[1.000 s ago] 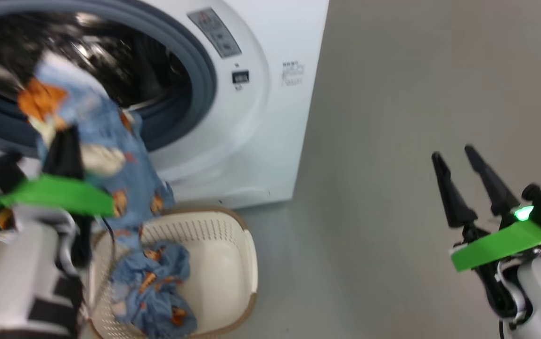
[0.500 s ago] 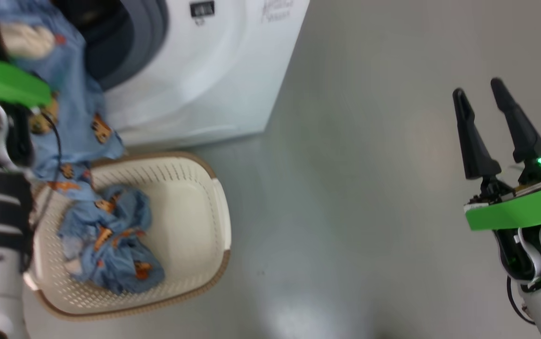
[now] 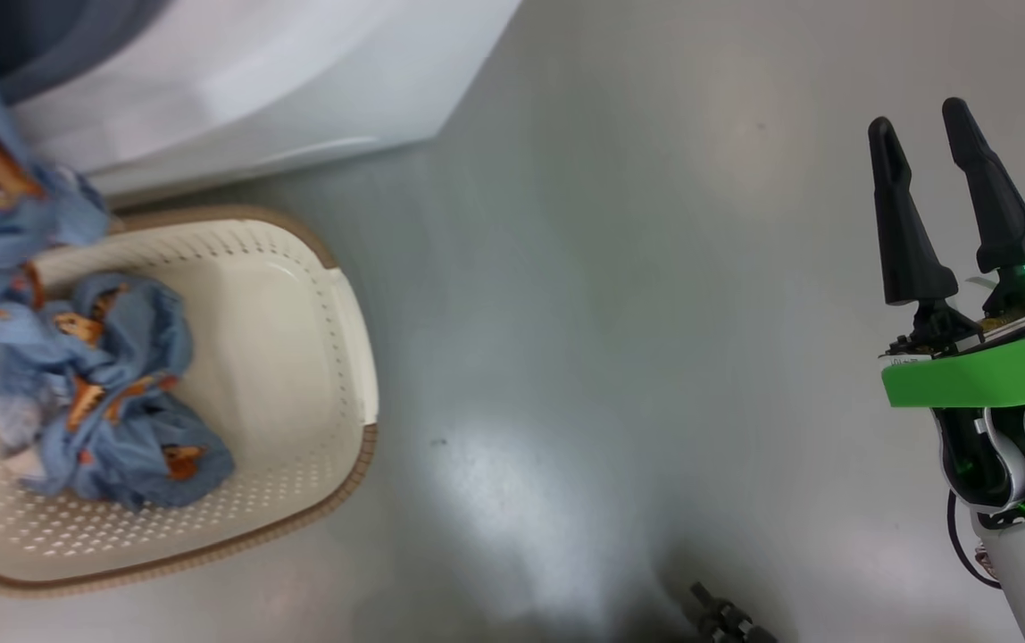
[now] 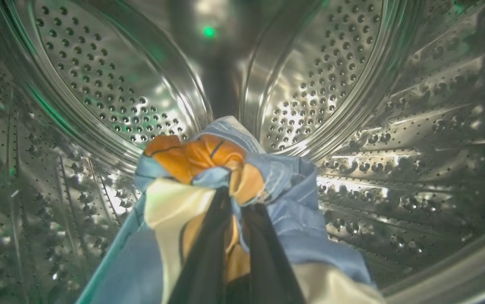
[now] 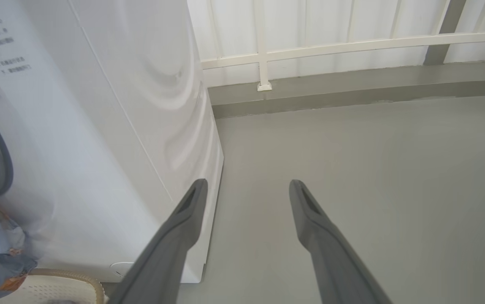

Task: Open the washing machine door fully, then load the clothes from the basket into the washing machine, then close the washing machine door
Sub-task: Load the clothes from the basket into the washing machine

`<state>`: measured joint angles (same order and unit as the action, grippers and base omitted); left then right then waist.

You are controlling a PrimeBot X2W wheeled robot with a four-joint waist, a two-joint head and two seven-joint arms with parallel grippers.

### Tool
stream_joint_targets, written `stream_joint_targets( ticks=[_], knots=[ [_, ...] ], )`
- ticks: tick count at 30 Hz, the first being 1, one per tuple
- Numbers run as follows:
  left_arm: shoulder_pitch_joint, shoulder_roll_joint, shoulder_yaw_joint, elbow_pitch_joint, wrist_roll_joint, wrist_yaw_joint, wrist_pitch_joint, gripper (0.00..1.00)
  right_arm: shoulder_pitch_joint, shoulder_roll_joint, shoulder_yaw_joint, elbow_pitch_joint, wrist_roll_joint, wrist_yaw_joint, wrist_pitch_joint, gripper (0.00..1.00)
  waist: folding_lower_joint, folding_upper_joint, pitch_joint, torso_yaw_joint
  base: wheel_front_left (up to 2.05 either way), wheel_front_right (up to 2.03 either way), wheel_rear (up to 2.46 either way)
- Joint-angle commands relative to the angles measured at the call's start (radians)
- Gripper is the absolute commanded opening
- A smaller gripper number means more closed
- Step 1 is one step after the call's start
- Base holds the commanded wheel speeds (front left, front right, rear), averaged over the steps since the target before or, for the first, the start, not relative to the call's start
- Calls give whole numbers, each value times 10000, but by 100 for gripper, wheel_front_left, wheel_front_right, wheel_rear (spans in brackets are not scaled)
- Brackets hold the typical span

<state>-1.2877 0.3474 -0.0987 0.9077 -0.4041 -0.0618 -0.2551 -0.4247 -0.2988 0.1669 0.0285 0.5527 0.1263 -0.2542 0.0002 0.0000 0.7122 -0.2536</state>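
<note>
My left gripper (image 4: 236, 202) pinches 1 garment (image 4: 202, 158) inside the washing machine (image 4: 99, 84); my right gripper (image 3: 923, 134) hangs wide, empty.

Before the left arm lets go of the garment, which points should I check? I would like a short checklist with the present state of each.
1. Left end effector shut on held garment: ok.
2. It reaches inside the drum: ok.
3. Held garment wholly inside: not ok, its tail hangs outside above the basket.
4. Second garment lies in the basket, ready: ok.
5. Right end effector open, apart from the washing machine: ok.
</note>
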Motion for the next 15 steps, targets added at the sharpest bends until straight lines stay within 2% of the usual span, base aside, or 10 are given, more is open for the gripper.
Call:
stream_joint_targets(
  ticks=[1,5,7,8,9,10,15],
  knots=[
    [-377,646,318,-933,366,55,-66,0,91,-71,49,-271,-134,44,-76,100,-2,0,531,-389,0,0,0],
    [-300,703,1025,-2559,785,25,-66,0,29,46,56,-264,-169,44,-76,100,-2,0,582,-439,0,0,0],
    [-189,654,1188,-2778,848,-21,-66,0,7,65,61,-239,-173,44,-76,100,-2,0,564,-440,0,0,0],
    [-62,582,1337,-2798,873,-44,-66,7,-8,81,70,-206,-179,44,-76,100,-2,0,526,-435,0,0,0],
    [40,526,1423,-2691,918,-63,-66,47,-23,97,91,-169,-178,44,-76,100,-2,0,478,-427,0,0,0],
    [130,489,1459,-2562,996,-83,-66,100,-39,114,127,-130,-172,44,-76,100,-2,0,420,-424,0,0,0],
    [363,295,1344,-635,999,-170,111,100,-82,181,317,42,-130,44,-76,100,-2,0,72,-410,0,0,0]
  ],
)
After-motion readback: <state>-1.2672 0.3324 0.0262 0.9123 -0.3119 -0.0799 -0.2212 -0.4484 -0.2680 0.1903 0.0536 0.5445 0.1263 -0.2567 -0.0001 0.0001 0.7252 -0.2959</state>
